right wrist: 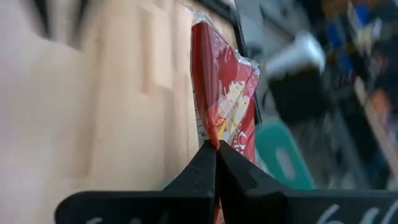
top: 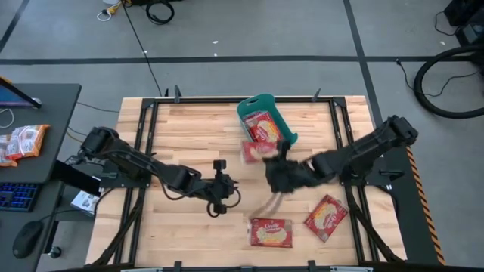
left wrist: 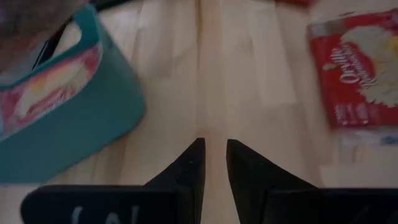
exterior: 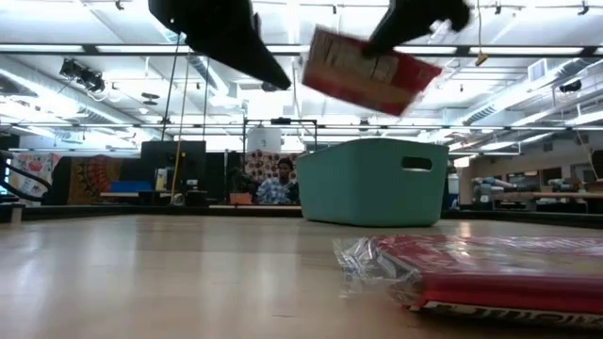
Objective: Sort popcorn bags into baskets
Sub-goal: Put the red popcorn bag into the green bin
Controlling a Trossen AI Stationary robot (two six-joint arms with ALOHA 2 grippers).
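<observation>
My right gripper (top: 274,160) is shut on a red popcorn bag (exterior: 367,71) and holds it high above the table, just on the near side of the teal basket (top: 266,115). Another red bag (top: 265,127) lies inside the basket. Two more bags lie flat on the wood near the front edge, one (top: 271,233) straight, one (top: 327,217) askew. My left gripper (top: 219,190) hangs over the table's middle, left of the basket. Its fingers (left wrist: 214,155) stand a narrow gap apart with nothing between them. My right gripper pinches an edge of the bag (right wrist: 219,134) between its two fingertips. The bag stretches away beyond the fingers and is seen edge-on in the wrist view. It is lifted clear of the table and hangs tilted (exterior: 330,61), one end lower than the other.
A black metal frame (top: 144,128) runs around the wooden table top. A desk on the left holds a keyboard, a mouse and orange-and-white packets (top: 23,142). Bare wood lies on the table's left half. A person (exterior: 280,184) sits far behind the table.
</observation>
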